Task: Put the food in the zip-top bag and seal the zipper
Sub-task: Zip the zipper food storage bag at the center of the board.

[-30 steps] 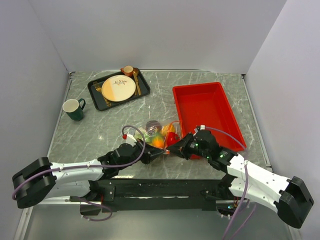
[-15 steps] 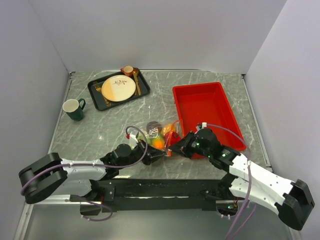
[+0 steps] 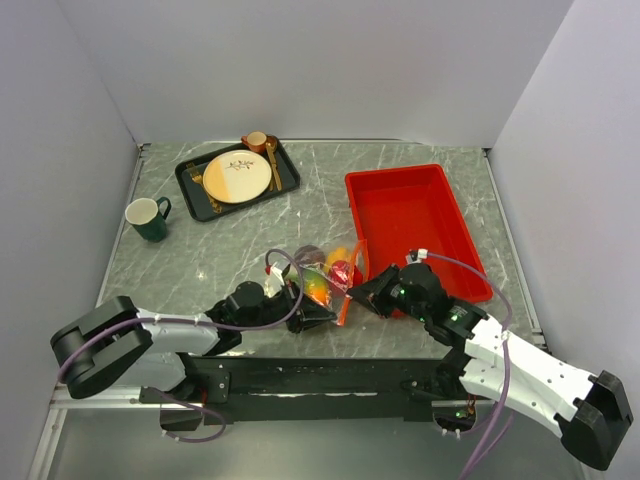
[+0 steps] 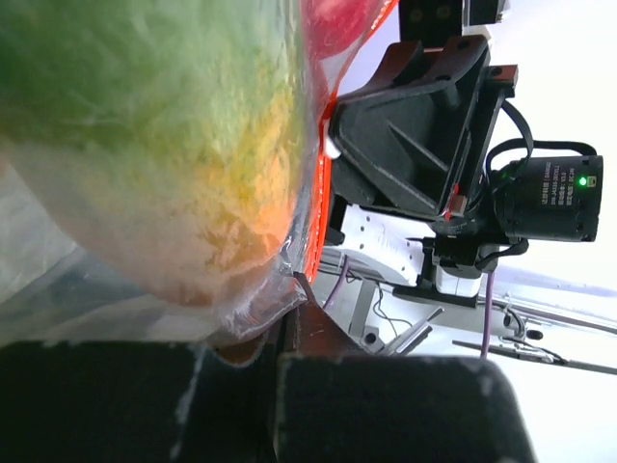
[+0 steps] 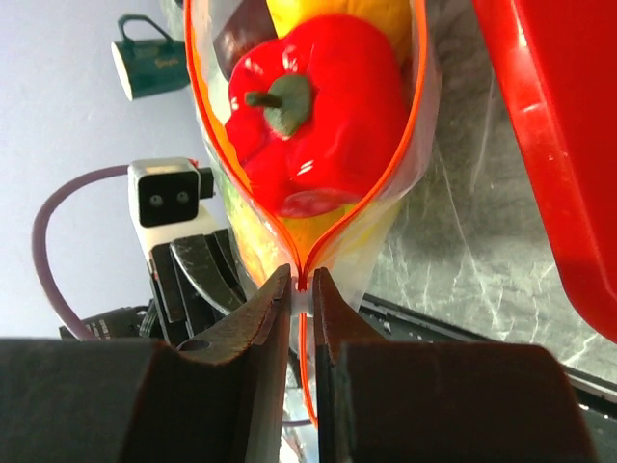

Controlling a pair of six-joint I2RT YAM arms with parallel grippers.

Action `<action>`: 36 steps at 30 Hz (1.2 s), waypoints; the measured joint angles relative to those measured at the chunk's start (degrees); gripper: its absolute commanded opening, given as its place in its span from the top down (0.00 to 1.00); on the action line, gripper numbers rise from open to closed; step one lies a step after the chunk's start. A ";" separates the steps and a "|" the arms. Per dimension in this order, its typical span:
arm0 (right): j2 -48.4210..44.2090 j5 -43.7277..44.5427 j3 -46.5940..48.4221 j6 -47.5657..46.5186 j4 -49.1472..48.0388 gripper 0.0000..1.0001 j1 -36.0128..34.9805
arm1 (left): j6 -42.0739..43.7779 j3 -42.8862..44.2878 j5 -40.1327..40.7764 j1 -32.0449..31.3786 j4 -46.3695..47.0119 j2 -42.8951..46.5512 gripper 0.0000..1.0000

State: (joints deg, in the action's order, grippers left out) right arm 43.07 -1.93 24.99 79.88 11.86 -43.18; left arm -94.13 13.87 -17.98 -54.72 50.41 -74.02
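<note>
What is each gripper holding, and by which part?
Both hold the zip-top bag: the right gripper pinches its orange-red zipper where the tracks meet; the left gripper clamps a crumpled bag corner.

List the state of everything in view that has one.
zip-top bag: loaded with food, held between both hands.
zipper: joined at the right hand, parted beyond it.
red pepper: inside the bag, at the open mouth.
left hand: shut on the bag's corner.
right hand: shut on the zipper.
green mug: upright on the table.
</note>
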 measured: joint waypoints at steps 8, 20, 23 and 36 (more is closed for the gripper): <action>0.02 0.66 0.22 -0.11 0.22 1.00 0.09 | 1.62 -1.11 -2.10 2.08 -3.52 4.98 0.99; 0.59 -2.73 3.65 -2.67 0.98 1.00 4.31 | 7.19 -1.01 1.07 5.92 -20.44 21.97 0.99; 1.07 -4.22 4.39 -3.56 1.07 1.00 5.95 | 7.85 -1.27 1.36 7.15 -23.08 24.55 0.99; 5.20 1.07 7.39 -9.60 2.03 1.00 16.76 | 8.59 -4.98 0.85 9.62 -35.87 34.23 0.99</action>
State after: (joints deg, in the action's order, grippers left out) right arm 48.27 -0.86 32.38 70.28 13.89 -26.41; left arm -85.54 8.88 -17.12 -45.10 14.55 -39.79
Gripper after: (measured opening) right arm 0.008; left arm 0.014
